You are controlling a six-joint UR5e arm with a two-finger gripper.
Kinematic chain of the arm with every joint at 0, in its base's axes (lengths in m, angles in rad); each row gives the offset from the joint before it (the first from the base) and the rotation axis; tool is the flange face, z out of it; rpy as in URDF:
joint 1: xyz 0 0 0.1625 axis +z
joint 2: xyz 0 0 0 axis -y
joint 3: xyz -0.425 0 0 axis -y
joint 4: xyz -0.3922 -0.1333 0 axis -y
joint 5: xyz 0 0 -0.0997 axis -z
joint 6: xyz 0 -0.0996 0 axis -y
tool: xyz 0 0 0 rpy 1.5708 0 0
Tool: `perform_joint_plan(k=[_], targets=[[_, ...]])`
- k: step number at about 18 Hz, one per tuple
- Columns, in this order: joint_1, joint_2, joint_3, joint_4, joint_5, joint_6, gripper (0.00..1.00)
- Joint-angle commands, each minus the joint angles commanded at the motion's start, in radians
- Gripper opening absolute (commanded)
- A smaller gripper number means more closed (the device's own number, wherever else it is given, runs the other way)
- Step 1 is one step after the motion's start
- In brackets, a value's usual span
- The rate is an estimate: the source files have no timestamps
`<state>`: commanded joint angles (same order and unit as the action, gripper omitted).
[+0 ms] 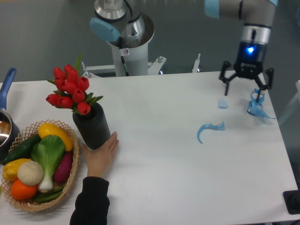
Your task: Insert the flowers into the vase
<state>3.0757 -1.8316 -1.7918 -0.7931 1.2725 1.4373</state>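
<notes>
The red tulip flowers [69, 90] stand upright in the black ribbed vase [92, 126] at the left of the table, beside the basket. My gripper [243, 88] hangs far off at the right rear of the table, open, with nothing between its fingers, above a small blue piece [223, 103]. A person's hand [101, 152] in a dark sleeve rests against the base of the vase from the front.
A wicker basket [71, 176] of vegetables sits at the left front. A blue-handled pot [6, 119] pokes in at the left edge. Blue ribbon scraps lie at right: a curl [209, 129] and a loop [256, 105]. The robot base [127, 40] stands behind the table.
</notes>
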Motion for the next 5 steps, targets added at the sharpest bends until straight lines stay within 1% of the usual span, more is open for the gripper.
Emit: perform_joint_plan(k=[2,3,5], targets=[[-0.028,0.008,0.008,-0.03,0.114,0.018,1.0],[-0.028,0.011,0.014,-0.046,0.177,0.02,1.0],[-0.009,0.012,0.037,-0.105,0.287,0.034,1.0]])
